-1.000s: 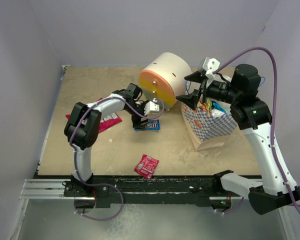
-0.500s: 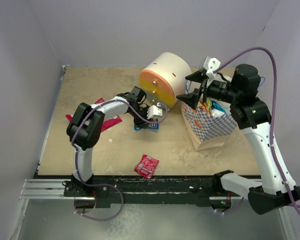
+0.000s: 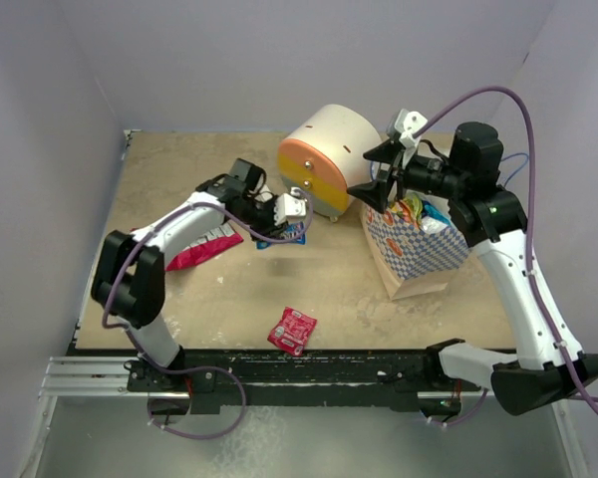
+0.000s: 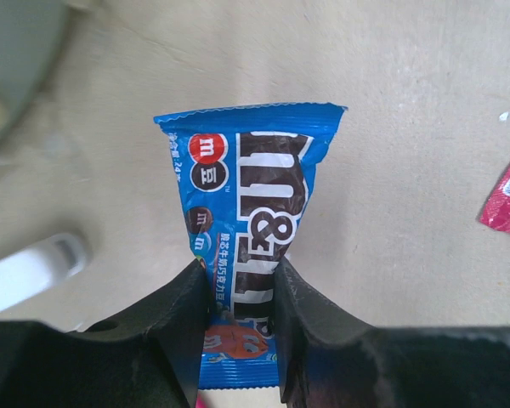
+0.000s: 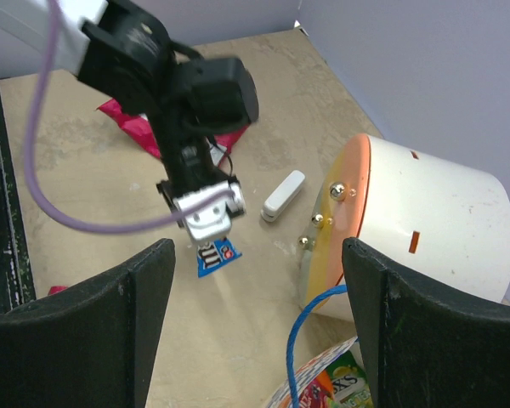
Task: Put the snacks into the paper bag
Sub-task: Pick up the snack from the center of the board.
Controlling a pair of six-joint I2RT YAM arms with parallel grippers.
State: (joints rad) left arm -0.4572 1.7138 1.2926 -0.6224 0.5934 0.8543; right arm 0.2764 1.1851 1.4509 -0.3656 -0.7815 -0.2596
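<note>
Snacks are split: some sit in the paper bag (image 3: 424, 254) at the right, a red packet (image 3: 292, 330) and a pink packet (image 3: 204, 244) lie on the table (image 3: 179, 169), and a blue packet (image 4: 251, 229) hangs just above it, pinched near 1 short end by the left pincer (image 4: 242, 272). The right pincer (image 5: 257, 251) stands wide open and empty above the bag. Such packets look light, crinkly and slick, so a firm pinch across a flat sealed end should hold better than 1 over the puffy middle.

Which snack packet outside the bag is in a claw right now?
The blue M&M's packet, pinched in the left claw; the pink packet and the red packet lie loose on the table.
</note>
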